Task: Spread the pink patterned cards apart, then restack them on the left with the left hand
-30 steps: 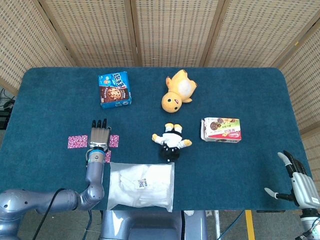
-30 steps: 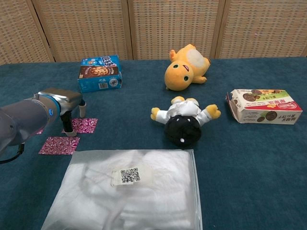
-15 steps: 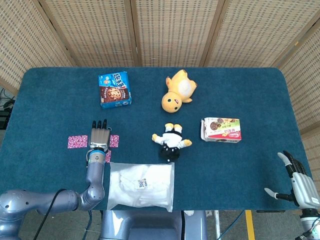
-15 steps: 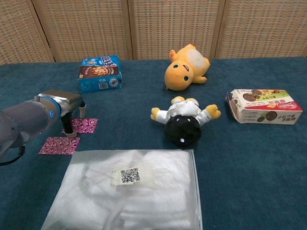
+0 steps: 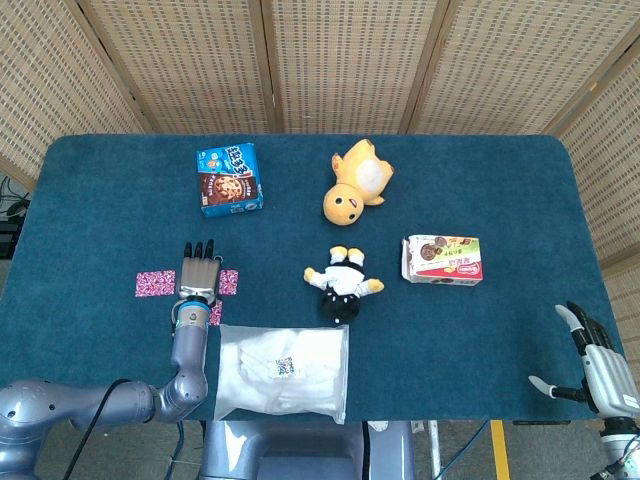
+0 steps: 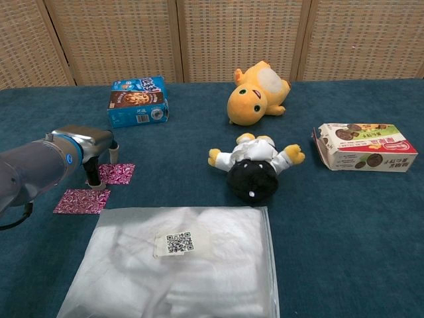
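Meanwhile, the left hand point(image 5: 199, 272) is arched over the tabletop point(image 5: 480, 190) with fingers bent down and slightly apart, gripping nothing and pressing down on the pink cards point(image 6: 116, 173), just ahead of the clear bag point(image 5: 283, 372). Over the last second it is barely moving: in the chest view it is sliding only a touch toward the bag's left side, and the cards are lying much as they were. One card point(image 5: 154, 284) is sitting left of the hand, another point(image 5: 228, 282) is peeking out on its right, and a third point(image 6: 82, 201) is lying nearest the bag, so the spread is looking largely done. That stillness probably means the spreading step is ending and the regathering to the left is not yet starting. The right hand point(image 5: 592, 362) is hanging off the tabletop's near right corner, fingers apart and empty, well away from the bag. The blue box point(image 5: 230, 179) is sitting beyond the cards, untouched.
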You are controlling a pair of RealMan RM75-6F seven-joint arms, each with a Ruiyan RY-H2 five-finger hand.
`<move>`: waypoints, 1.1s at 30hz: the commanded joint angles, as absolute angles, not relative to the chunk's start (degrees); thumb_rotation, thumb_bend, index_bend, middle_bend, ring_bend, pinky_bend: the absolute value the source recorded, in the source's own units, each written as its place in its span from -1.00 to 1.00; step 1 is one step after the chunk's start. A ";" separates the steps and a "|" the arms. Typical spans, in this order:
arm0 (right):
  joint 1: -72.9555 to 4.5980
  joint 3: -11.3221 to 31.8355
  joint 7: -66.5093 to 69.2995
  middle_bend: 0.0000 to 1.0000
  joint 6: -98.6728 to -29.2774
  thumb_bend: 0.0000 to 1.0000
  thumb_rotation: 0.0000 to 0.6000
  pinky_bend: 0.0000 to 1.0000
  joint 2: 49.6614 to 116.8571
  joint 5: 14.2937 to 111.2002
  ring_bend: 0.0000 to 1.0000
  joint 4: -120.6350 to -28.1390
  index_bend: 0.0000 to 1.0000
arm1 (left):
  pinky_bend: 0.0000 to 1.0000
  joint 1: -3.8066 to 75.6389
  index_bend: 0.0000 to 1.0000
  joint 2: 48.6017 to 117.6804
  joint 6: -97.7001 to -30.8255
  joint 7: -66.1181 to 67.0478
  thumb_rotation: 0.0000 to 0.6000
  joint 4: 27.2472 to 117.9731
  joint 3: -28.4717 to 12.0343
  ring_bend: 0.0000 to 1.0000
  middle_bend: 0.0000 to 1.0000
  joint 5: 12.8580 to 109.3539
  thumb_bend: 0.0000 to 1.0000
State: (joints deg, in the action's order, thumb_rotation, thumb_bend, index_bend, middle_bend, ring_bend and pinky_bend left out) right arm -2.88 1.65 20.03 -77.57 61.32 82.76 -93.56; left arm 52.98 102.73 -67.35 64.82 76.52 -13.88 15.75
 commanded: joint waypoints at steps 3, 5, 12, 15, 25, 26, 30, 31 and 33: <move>-2.89 1.69 20.07 -1.00 -77.52 -0.79 1.00 -1.00 61.30 82.67 -1.00 -93.56 -0.91 | -1.00 52.89 0.05 102.62 -67.33 64.68 1.00 76.66 -13.93 -1.00 -1.00 15.83 -0.39; -2.87 1.71 20.14 -1.00 -77.57 -0.79 1.00 -1.00 61.27 82.67 -1.00 -93.54 -0.91 | -1.00 52.82 0.07 102.58 -67.27 64.71 1.00 76.60 -13.87 -1.00 -1.00 15.74 -0.37; -2.89 1.67 20.01 -1.00 -77.56 -0.79 1.00 -1.00 61.28 82.76 -1.00 -93.62 -0.91 | -1.00 52.61 0.11 102.33 -67.09 64.58 1.00 76.49 -13.93 -1.00 -1.00 15.46 -0.30; -2.86 1.69 20.03 -1.00 -77.61 -0.79 1.00 -1.00 61.25 82.72 -1.00 -93.69 -0.91 | -1.00 52.57 0.12 102.13 -67.12 64.43 1.00 76.68 -14.01 -1.00 -1.00 15.61 -0.29; -2.86 1.73 20.13 -1.00 -77.62 -0.79 1.00 -1.00 61.20 82.71 -1.00 -93.70 -0.91 | -1.00 52.50 0.14 101.90 -67.05 64.17 1.00 77.24 -13.92 -1.00 -1.00 15.86 -0.29; -2.85 1.73 20.16 -1.00 -77.63 -0.79 1.00 -1.00 61.18 82.71 -1.00 -93.70 -0.91 | -1.00 52.47 0.14 101.88 -67.03 64.08 1.00 77.29 -13.92 -1.00 -1.00 15.89 -0.29; -2.86 1.72 20.12 -1.00 -77.68 -0.79 1.00 -1.00 61.13 82.81 -1.00 -93.78 -0.91 | -1.00 52.31 0.14 101.48 -67.23 63.69 1.00 77.90 -13.95 -1.00 -1.00 16.26 -0.29; -2.82 1.70 20.12 -1.00 -77.73 -0.79 1.00 -1.00 61.12 82.82 -1.00 -93.80 -0.91 | -1.00 52.27 0.14 101.31 -67.31 63.64 1.00 78.14 -13.97 -1.00 -1.00 16.30 -0.29; -2.80 1.70 20.14 -1.00 -77.78 -0.79 1.00 -1.00 61.10 82.85 -1.00 -93.84 -0.91 | -1.00 52.22 0.14 101.06 -67.39 63.57 1.00 78.47 -14.04 -1.00 -1.00 16.26 -0.29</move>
State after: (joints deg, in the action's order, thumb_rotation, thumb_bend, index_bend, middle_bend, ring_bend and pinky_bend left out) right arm -2.80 1.70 20.14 -77.78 61.10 82.85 -93.84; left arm 52.24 101.08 -67.36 63.60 78.45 -14.01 16.26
